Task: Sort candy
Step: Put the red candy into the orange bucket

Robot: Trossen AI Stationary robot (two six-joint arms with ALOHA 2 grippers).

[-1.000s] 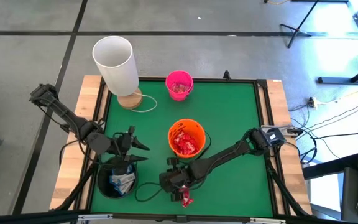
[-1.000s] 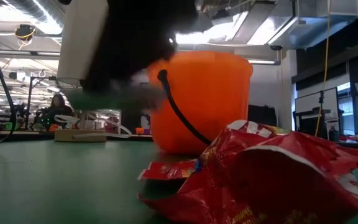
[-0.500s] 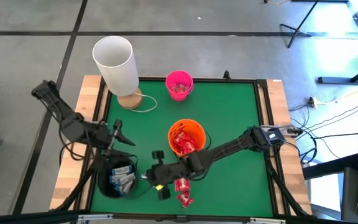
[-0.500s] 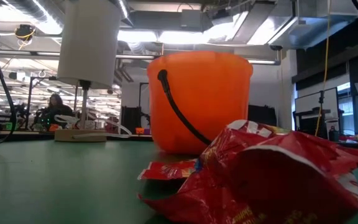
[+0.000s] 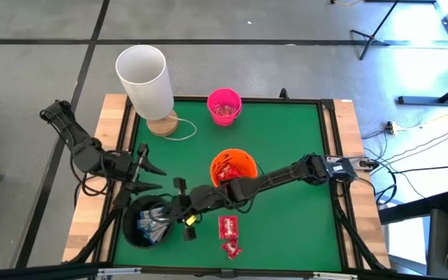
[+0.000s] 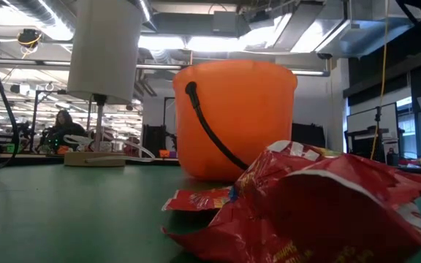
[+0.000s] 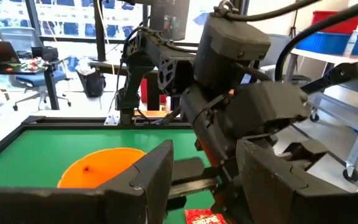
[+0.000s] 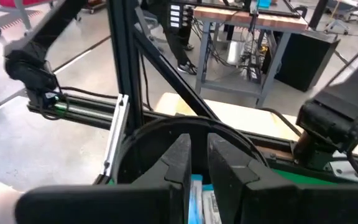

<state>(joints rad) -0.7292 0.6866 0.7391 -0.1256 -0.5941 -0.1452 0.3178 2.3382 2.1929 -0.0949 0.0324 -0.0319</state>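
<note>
Currently R gripper (image 5: 179,204) reaches across the green table (image 5: 286,148) and hangs at the rim of the black bucket (image 5: 134,233); fingers (image 8: 225,168) pinched nearly together on a narrow white-and-blue bar (image 8: 196,190), bucket mouth directly below it. More white-and-blue candy (image 5: 154,227) lies inside that bucket, just beyond the fingertips. Two red packets (image 5: 229,236) lie loose on the table close behind R gripper, toward its own arm; in low view they fill the foreground. Orange bucket (image 5: 234,173) w/ red packets inside sits beside R forearm. L gripper (image 5: 148,175) hovers just past the black bucket's far rim, near R gripper, jaws apart, nothing between them. Pink bucket (image 5: 224,106) and white lamp (image 5: 142,78) well away, at far edge
</note>
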